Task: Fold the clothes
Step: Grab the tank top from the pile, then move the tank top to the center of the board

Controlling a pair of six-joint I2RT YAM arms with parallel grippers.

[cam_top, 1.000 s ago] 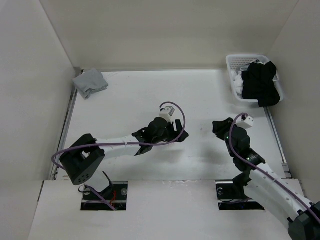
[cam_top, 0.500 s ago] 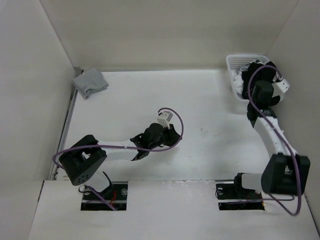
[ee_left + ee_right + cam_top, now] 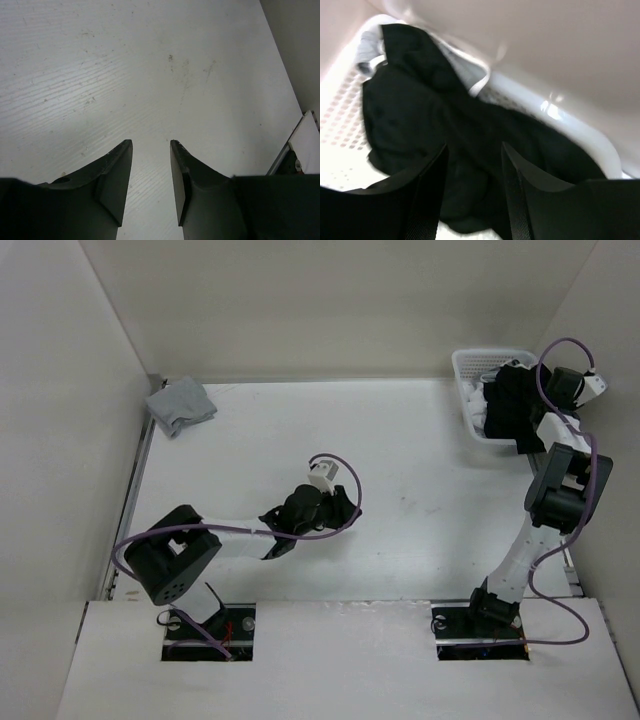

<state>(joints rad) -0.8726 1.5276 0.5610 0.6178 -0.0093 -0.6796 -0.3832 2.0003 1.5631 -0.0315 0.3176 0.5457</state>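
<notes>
black clothes [image 3: 517, 408], white basket [image 3: 478, 356], grey cloth [image 3: 180, 407]

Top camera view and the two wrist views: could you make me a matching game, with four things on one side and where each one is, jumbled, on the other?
Things:
1. large plain black soft fabric garment
2. small light grey cloth
3. left pincer
4. right pincer

Places:
A. over the bare white table, near its middle
B. heaped in the white perforated plastic basket, far right
C. above the basket, jaws apart over black fabric
D. far left corner of the table

Pairs: 1-B, 2-D, 3-A, 4-C
</notes>
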